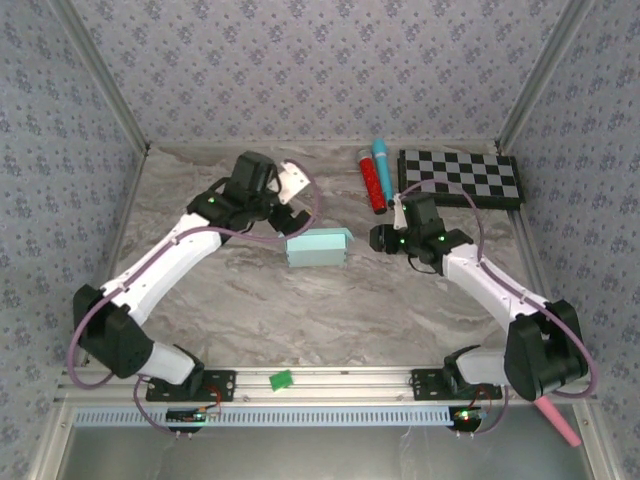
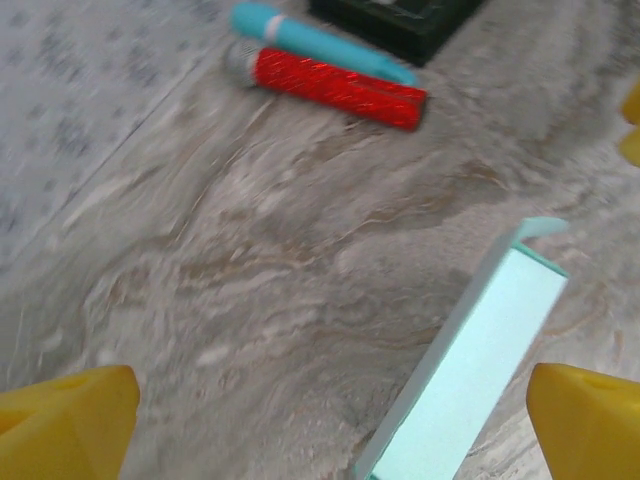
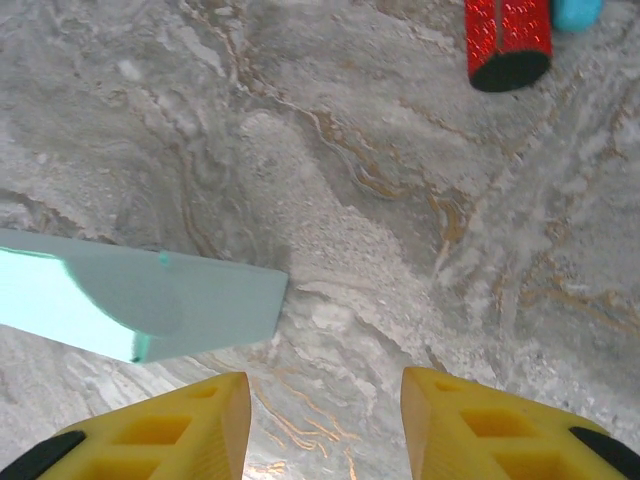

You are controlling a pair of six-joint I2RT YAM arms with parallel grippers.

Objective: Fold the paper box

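Note:
The paper box [image 1: 318, 248] is a small pale mint-blue rectangular box resting on the marble table between the two arms. In the left wrist view the paper box [image 2: 470, 365] runs diagonally at lower right, partly between the yellow fingers [image 2: 70, 425], touching neither. My left gripper [image 2: 330, 430] is open, just left of and above the box. In the right wrist view the box's end [image 3: 150, 300] lies at the left, ahead of the left finger. My right gripper [image 3: 325, 425] is open over bare marble, to the right of the box [image 1: 385, 238].
A red glittery cylinder [image 1: 373, 185] and a teal cylinder [image 1: 382, 165] lie at the back centre beside a black-and-white checkerboard [image 1: 462, 177]. A small green piece [image 1: 281, 379] sits on the front rail. Patterned walls enclose the table.

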